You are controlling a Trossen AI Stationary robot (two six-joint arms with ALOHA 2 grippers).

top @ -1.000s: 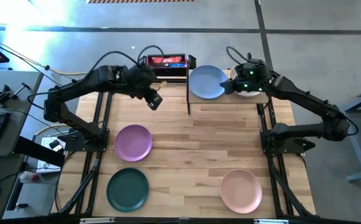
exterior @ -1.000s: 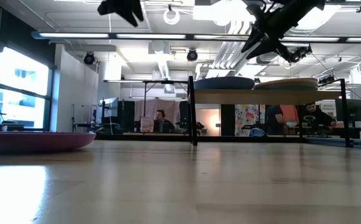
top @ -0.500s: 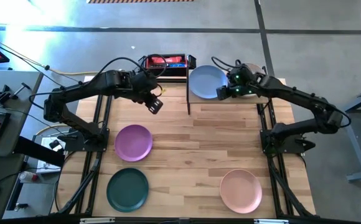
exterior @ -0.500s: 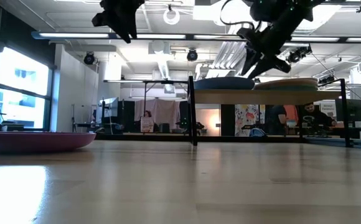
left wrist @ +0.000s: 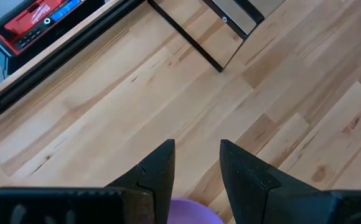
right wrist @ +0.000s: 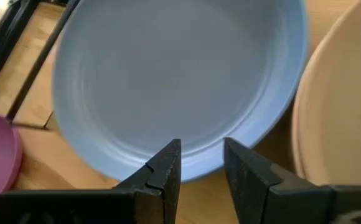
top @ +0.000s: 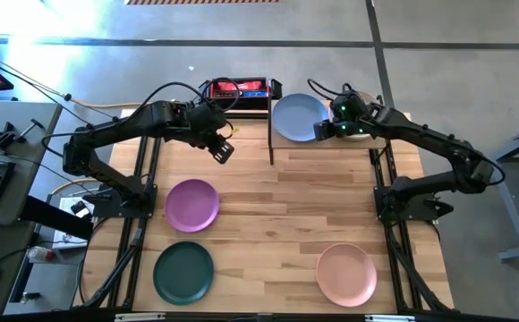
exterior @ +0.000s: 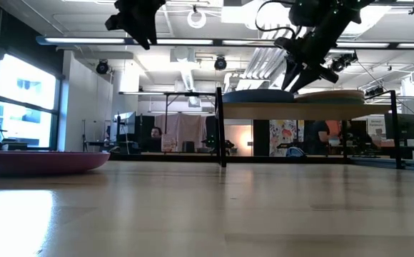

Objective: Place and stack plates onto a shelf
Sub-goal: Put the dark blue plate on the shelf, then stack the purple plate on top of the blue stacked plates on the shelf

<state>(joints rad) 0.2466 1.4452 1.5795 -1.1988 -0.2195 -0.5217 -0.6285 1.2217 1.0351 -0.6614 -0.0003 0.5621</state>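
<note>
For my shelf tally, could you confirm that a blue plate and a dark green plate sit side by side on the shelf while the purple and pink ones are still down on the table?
Not quite: beside the blue plate on the shelf is a beige plate, not a dark green one. The high view shows the dark green plate on the table with the purple plate and pink plate.

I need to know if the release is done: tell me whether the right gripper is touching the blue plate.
Cannot tell. In the right wrist view the right gripper overlaps the rim of the blue plate, empty between its fingers; no view plainly shows contact or a gap.
</note>
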